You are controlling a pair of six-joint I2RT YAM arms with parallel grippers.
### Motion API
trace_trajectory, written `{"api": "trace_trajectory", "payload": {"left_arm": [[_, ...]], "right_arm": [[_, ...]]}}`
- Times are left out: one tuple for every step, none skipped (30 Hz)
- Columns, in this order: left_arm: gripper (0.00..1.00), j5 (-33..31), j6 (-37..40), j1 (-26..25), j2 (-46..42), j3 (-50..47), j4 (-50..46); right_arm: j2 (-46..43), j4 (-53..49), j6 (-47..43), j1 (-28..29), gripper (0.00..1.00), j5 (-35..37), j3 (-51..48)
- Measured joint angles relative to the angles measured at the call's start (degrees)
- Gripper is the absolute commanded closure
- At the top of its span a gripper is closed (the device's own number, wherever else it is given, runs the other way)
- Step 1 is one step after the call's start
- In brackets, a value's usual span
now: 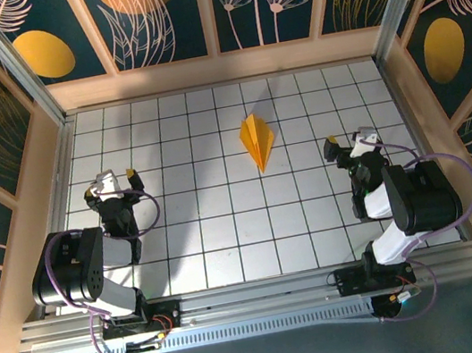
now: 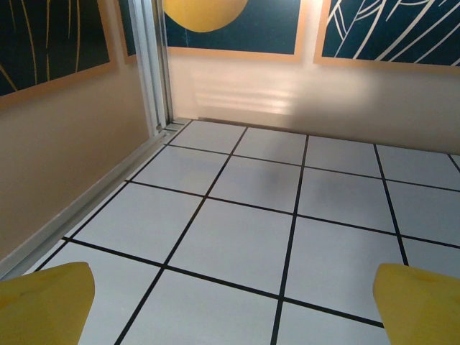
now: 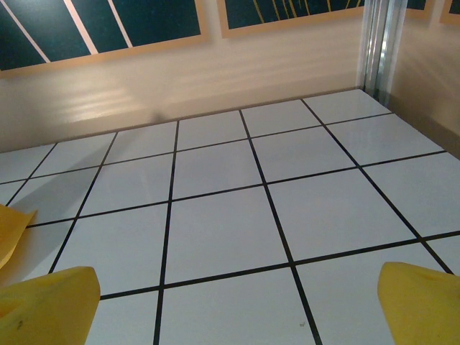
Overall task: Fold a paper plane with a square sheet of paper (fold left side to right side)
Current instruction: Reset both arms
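The paper plane [image 1: 257, 141] lies flat on the white grid table [image 1: 227, 232], right of centre. It is a narrow yellow-orange dart with a centre crease, its sharp tip pointing toward the arms. One edge of it [image 3: 10, 228] shows at the left border of the right wrist view. My left gripper [image 1: 117, 177] rests far to its left, open, with bare tiles between its yellow fingertips [image 2: 44, 303]. My right gripper [image 1: 349, 138] sits about two tiles to the right of the plane, open, its yellow fingertips [image 3: 50, 305] wide apart over bare tiles. Neither gripper touches the paper.
Beige walls with dark floral panels [image 1: 164, 16] enclose the table on three sides. A metal corner post [image 2: 152, 65] stands ahead of the left gripper, another [image 3: 379, 43] ahead of the right. An aluminium rail [image 1: 256, 295] runs along the near edge.
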Motion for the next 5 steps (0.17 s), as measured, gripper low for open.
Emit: {"api": "trace_trajectory", "payload": {"left_arm": [[0.01, 0.0, 0.0, 0.0, 0.0, 0.0, 0.0], [0.01, 0.0, 0.0, 0.0, 0.0, 0.0, 0.0], [0.01, 0.0, 0.0, 0.0, 0.0, 0.0, 0.0], [0.01, 0.0, 0.0, 0.0, 0.0, 0.0, 0.0], [0.01, 0.0, 0.0, 0.0, 0.0, 0.0, 0.0]], "right_arm": [[0.0, 0.0, 0.0, 0.0, 0.01, 0.0, 0.0], [0.0, 0.0, 0.0, 0.0, 0.01, 0.0, 0.0], [0.0, 0.0, 0.0, 0.0, 0.01, 0.0, 0.0], [0.0, 0.0, 0.0, 0.0, 0.01, 0.0, 0.0], [0.0, 0.0, 0.0, 0.0, 0.01, 0.0, 0.0]]}}
